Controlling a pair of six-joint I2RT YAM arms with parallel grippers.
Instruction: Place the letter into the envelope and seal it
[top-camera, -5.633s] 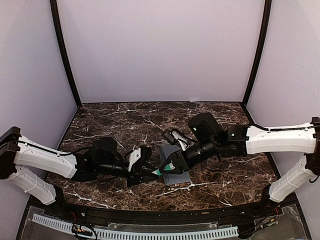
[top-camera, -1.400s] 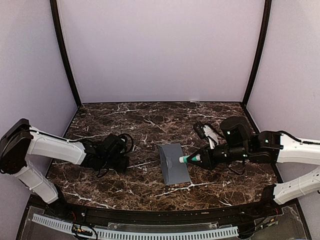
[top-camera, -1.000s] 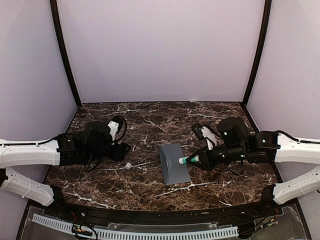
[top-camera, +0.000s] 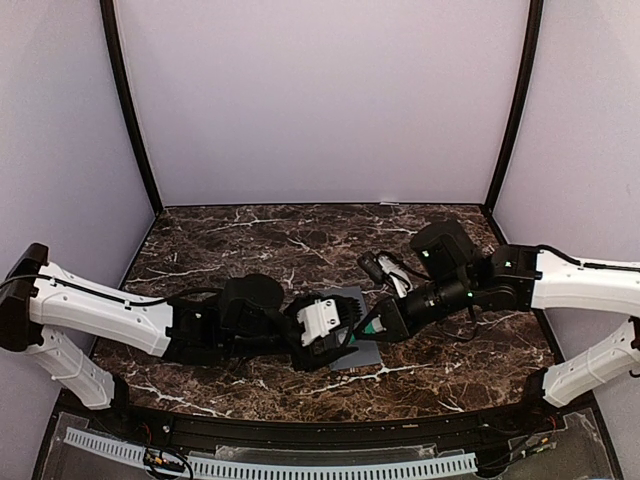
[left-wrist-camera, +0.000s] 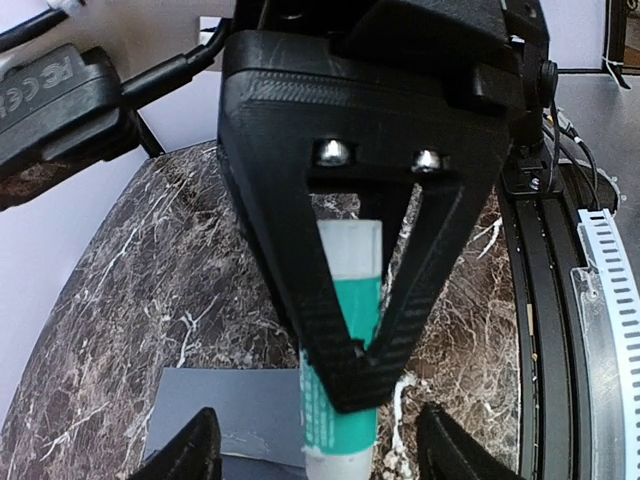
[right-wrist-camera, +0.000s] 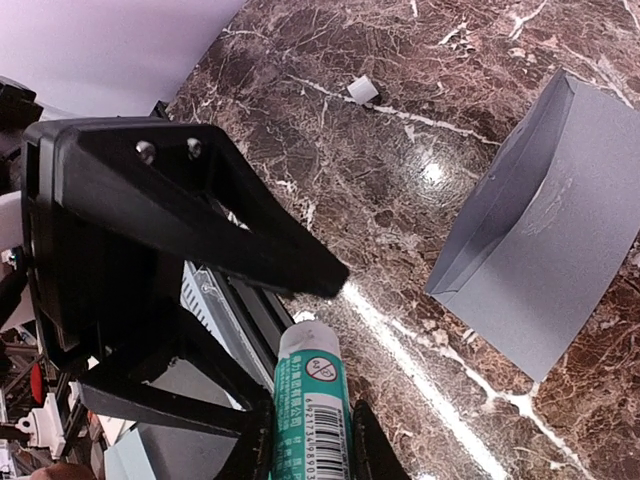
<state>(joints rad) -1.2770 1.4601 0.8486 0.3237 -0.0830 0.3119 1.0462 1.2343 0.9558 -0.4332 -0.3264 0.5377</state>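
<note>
The dark blue-grey envelope lies flat on the marble at centre, partly under both grippers; it also shows as envelope and envelope. The letter does not show in any view. My right gripper is shut on a white-and-green glue stick, held low just off the envelope's edge. My left gripper faces it head-on and stands open, its fingers either side of the glue stick tip without touching. From above, left gripper and right gripper meet over the envelope.
A small white cap lies on the marble table to the left of the envelope. The black front rail and a white slotted strip run along the near table edge. Lilac walls close in the back and sides.
My left arm has swung in from the left side to the centre and now meets the glue stick's tip. My right gripper has shifted a little left, still shut on the glue stick.
</note>
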